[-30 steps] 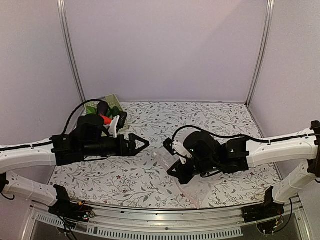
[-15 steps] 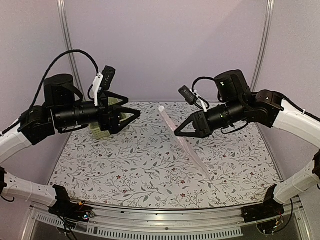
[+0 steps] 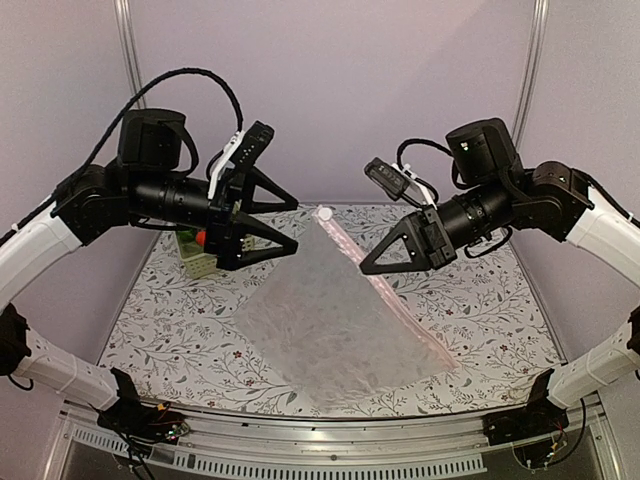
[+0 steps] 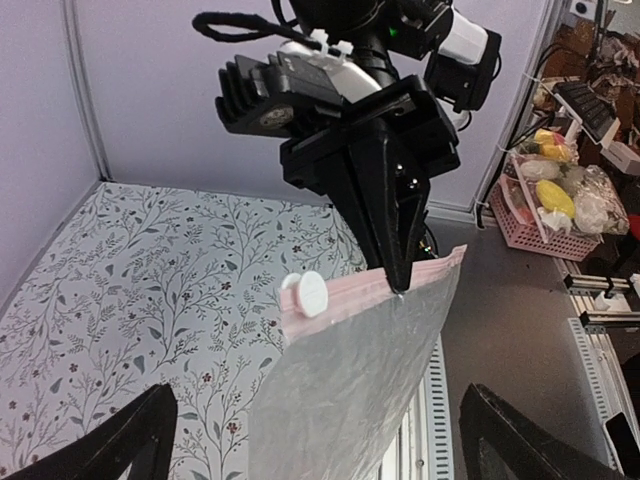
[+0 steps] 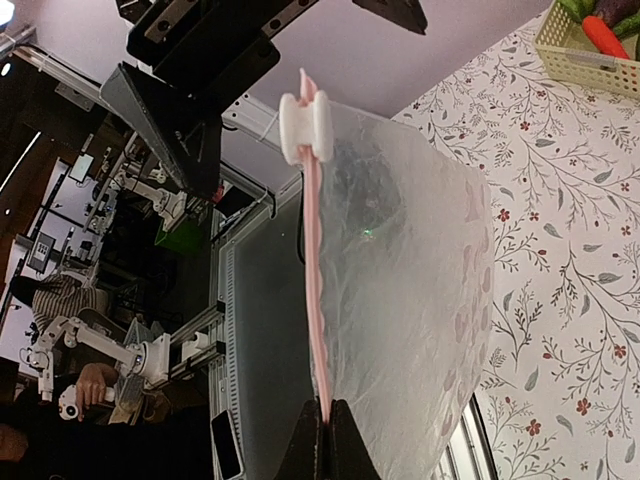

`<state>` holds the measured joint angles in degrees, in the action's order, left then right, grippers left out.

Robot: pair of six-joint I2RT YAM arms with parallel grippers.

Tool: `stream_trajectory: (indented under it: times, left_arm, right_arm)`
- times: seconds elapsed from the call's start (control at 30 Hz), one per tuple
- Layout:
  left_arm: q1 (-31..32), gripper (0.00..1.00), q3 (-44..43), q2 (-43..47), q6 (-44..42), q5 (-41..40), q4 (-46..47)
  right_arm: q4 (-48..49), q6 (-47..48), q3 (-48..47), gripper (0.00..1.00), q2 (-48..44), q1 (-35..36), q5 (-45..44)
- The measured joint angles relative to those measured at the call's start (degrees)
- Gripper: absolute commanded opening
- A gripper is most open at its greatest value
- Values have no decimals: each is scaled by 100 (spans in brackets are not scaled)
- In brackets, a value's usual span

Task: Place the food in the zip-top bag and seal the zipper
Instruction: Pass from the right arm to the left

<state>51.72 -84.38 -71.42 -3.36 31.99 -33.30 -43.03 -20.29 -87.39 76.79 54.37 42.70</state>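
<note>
The clear zip-top bag (image 3: 345,325) hangs in the air above the table. Its pink zipper (image 3: 385,295) runs along the top edge, with a white slider (image 3: 322,213) at the far end. My right gripper (image 3: 366,268) is shut on the zipper strip (image 5: 312,300), pinching it partway along its length (image 4: 400,278). My left gripper (image 3: 293,228) is open wide, raised, just left of the slider (image 4: 305,293) and not touching the bag (image 4: 360,380). The food, a red-orange piece (image 5: 603,35) and dark purple eggplant (image 5: 620,8), lies in the pale green basket (image 5: 585,55).
The basket (image 3: 196,262) stands at the back left of the floral table (image 3: 200,340), mostly hidden behind my left arm. Walls close the back and both sides. Beyond the table's front edge stands a pink crate (image 4: 540,220).
Both arms rose from the table. The right gripper lifted the bag by its zipper strip. The bag has since swung broadside, and the left gripper came closer to the slider end.
</note>
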Motion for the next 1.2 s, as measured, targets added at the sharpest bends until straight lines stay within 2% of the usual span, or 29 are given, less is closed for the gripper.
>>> stream_trajectory:
  times: [0.23, 0.5, 0.7, 0.77, 1.0, 1.2]
  left_arm:
    - [0, 99, 146, -160, 72, 796, 118]
    - [0, 98, 262, -472, 280, 1145, 402]
    - [2, 77, 262, -752, 437, 1266, 551]
    - [2, 67, 262, -789, 433, 1266, 555]
    - [2, 52, 260, -734, 461, 1290, 553]
    - [2, 33, 280, -660, 579, 1397, 621]
  right_arm:
    - [122, -96, 267, 0, 4, 0, 245]
    - [280, -177, 282, 0, 7, 0, 459]
    - [321, -175, 286, 0, 9, 0, 463]
    - [328, -173, 317, 0, 9, 0, 439]
    - [315, -131, 428, 0, 7, 0, 313]
    - [308, -72, 457, 0, 7, 0, 238]
